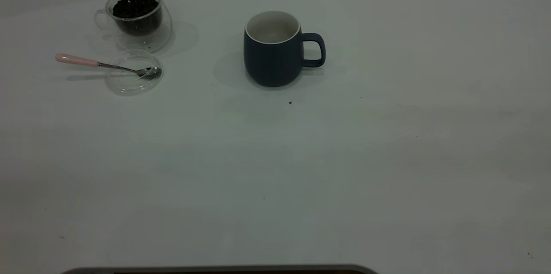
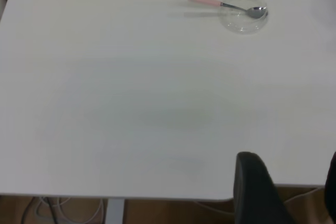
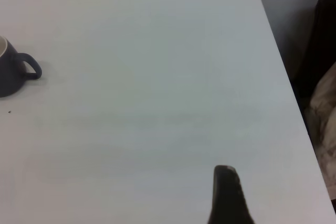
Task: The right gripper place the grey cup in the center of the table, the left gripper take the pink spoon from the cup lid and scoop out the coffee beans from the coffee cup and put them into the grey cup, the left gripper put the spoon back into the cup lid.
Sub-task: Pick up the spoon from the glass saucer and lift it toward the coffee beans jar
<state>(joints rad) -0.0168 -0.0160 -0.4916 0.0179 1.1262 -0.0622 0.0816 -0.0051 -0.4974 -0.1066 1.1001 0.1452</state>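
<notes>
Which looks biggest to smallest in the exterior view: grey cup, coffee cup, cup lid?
1. grey cup
2. coffee cup, a bit smaller, though it sits slightly farther back
3. cup lid, flat, narrower than the coffee cup

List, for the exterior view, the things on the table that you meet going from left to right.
pink spoon → coffee cup holding coffee beans → grey cup. The cup lid is left out: it overlaps the spoon.
</notes>
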